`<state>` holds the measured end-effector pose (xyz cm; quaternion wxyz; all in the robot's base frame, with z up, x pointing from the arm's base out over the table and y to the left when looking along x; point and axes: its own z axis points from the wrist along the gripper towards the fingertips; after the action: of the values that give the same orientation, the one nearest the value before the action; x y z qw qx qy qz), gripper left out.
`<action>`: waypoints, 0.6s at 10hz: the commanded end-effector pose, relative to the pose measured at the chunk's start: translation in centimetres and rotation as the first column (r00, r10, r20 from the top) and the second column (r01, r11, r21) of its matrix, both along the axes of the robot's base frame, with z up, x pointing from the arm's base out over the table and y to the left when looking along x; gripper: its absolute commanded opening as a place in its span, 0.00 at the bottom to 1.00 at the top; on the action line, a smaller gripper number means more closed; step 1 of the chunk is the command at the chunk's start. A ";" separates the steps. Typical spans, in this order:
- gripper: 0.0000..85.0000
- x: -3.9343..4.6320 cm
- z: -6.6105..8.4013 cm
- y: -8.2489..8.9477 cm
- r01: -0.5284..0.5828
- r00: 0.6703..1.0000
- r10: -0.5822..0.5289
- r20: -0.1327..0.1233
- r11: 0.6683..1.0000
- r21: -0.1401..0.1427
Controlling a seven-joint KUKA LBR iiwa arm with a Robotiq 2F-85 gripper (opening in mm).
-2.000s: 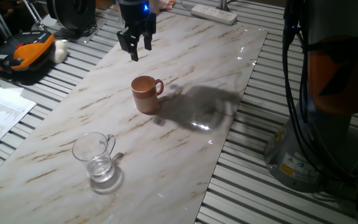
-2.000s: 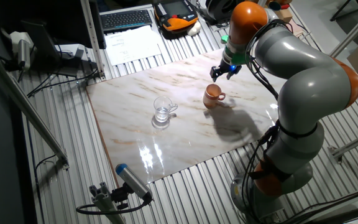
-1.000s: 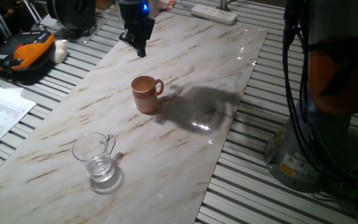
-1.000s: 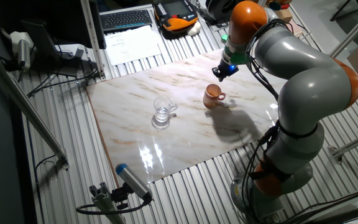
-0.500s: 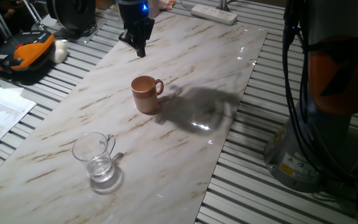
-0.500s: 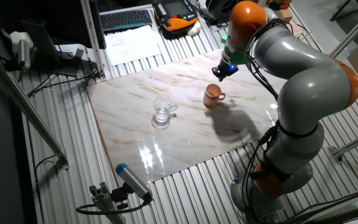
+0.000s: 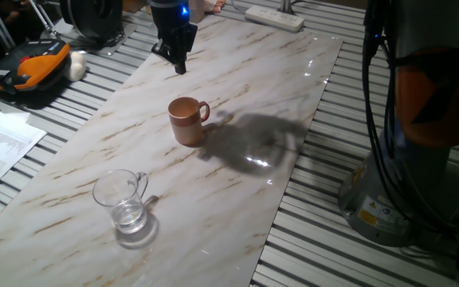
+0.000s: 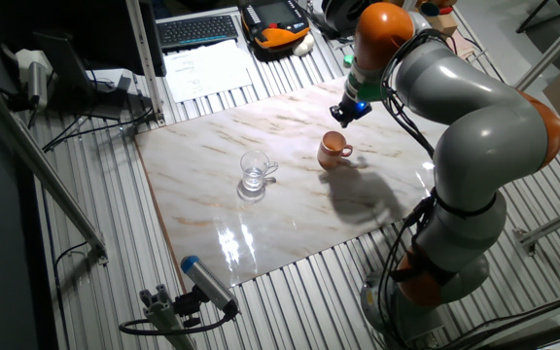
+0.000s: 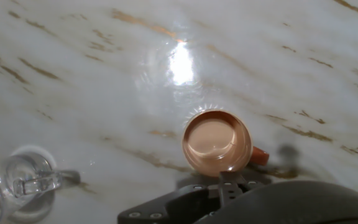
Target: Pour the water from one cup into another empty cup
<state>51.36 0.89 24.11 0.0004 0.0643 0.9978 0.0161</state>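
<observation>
— Beside the brown mug (image 7: 188, 120), where is the glass mug (image 7: 123, 202)?
— Standing well apart from it on the counter (image 7: 237, 96), water (image 7: 129, 217) low inside. The gripper (image 7: 176, 57) hangs beyond the brown mug, farther still from the glass, fingers pressed together, empty.
— Any writing?
— None legible.

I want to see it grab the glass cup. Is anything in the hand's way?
Maybe the brown mug. It stands on the table between the hand and the glass cup, but the hand is high above it.
</observation>
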 end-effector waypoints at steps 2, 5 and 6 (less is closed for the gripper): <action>0.00 -0.07 0.0 0.3 0.004 1.000 -0.004 0.008 1.000 -0.004; 0.00 -0.14 -0.2 1.2 0.026 1.000 -0.026 0.010 1.000 0.001; 0.00 -0.06 -0.2 1.3 0.032 0.999 -0.032 0.013 0.999 -0.001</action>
<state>51.33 2.21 23.84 0.0076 0.0805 0.9966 0.0157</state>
